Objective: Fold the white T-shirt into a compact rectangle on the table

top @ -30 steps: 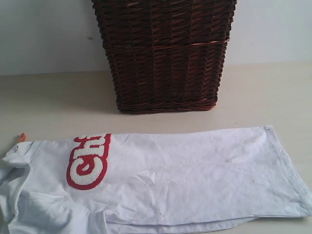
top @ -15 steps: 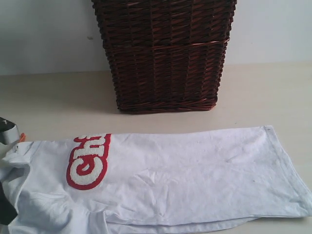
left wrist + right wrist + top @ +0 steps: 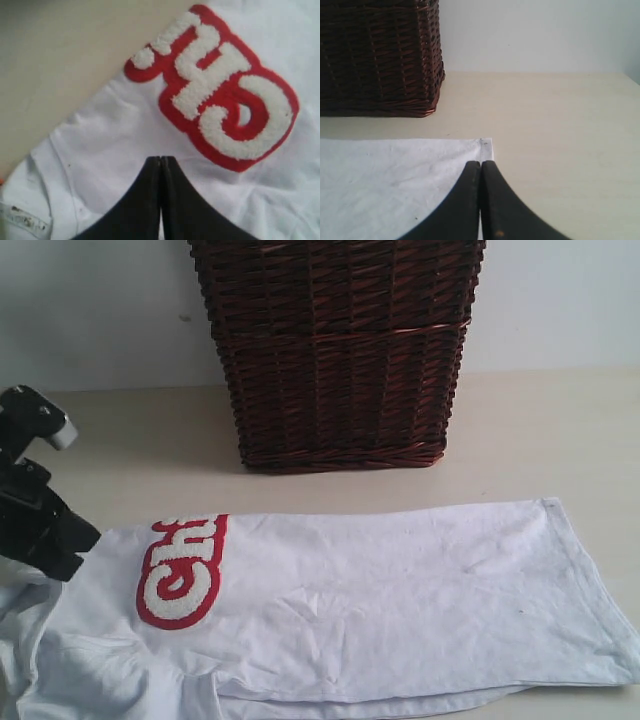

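Note:
The white T-shirt (image 3: 380,600) lies in a long strip across the front of the table (image 3: 540,430), its collar end at the left and its hem at the right. Its red band of puffy white letters (image 3: 182,570) shows near the left. My left gripper (image 3: 161,159) is shut with nothing between its jaws. It hovers over the shirt (image 3: 115,135) just short of the letters (image 3: 220,90). In the exterior view the black left arm (image 3: 40,515) covers the collar corner. My right gripper (image 3: 480,163) is shut and empty, over the shirt's hem corner (image 3: 487,145). It is out of the exterior view.
A tall dark brown wicker basket (image 3: 335,350) stands at the back middle of the table, behind the shirt; it also fills the corner of the right wrist view, basket (image 3: 375,55). A pale wall runs behind it. Bare table (image 3: 560,125) lies beside the hem.
The left arm has come into the exterior view from the left edge and now stands over the shirt's collar corner, hiding the orange tag. The shirt has not moved.

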`<state>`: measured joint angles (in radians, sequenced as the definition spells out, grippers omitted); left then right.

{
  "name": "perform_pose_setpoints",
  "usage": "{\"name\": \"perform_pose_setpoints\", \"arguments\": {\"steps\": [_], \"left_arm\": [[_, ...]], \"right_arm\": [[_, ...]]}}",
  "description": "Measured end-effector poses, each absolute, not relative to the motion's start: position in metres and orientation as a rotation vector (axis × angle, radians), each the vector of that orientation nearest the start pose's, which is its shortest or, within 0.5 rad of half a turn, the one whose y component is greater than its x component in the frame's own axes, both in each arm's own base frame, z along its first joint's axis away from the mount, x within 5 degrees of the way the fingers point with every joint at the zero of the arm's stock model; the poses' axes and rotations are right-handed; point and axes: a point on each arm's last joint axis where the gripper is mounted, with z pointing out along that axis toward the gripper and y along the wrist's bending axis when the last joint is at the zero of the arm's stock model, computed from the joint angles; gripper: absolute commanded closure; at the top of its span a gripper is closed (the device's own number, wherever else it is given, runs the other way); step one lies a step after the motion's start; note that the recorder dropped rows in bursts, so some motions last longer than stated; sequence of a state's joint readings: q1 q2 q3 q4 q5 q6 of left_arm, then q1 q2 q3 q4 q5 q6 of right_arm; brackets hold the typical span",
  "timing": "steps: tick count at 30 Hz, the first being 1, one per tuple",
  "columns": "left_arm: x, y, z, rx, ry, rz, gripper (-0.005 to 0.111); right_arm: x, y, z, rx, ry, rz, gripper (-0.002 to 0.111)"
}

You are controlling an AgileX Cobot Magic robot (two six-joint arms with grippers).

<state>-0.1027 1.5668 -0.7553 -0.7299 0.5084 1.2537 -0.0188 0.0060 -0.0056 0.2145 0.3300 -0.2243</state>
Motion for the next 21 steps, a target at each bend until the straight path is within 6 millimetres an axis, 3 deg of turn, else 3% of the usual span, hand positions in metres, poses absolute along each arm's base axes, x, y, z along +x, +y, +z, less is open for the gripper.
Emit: {"name": "perform_pose_setpoints", "arguments": {"steps": [5, 10, 16, 21], "left_arm": [[0.279, -0.058, 0.154, 1.160, 2.403, -0.244, 0.107], [0.281, -0.058, 0.142, 1.237, 2.387, -0.237, 0.107], [0.277, -0.054, 0.137, 1.383, 2.398, -0.197, 0.107], [0.268, -0.035, 0.146, 1.459, 2.474, -0.091, 0.107]], "right_arm": [[0.054, 0.005, 0.186, -0.051, 1.806, 0.034, 0.108], [0.054, 0.005, 0.186, -0.051, 1.806, 0.034, 0.108], [0.054, 0.005, 0.186, -0.053, 1.806, 0.033, 0.108], [0.054, 0.005, 0.186, -0.053, 1.806, 0.033, 0.108]]}}
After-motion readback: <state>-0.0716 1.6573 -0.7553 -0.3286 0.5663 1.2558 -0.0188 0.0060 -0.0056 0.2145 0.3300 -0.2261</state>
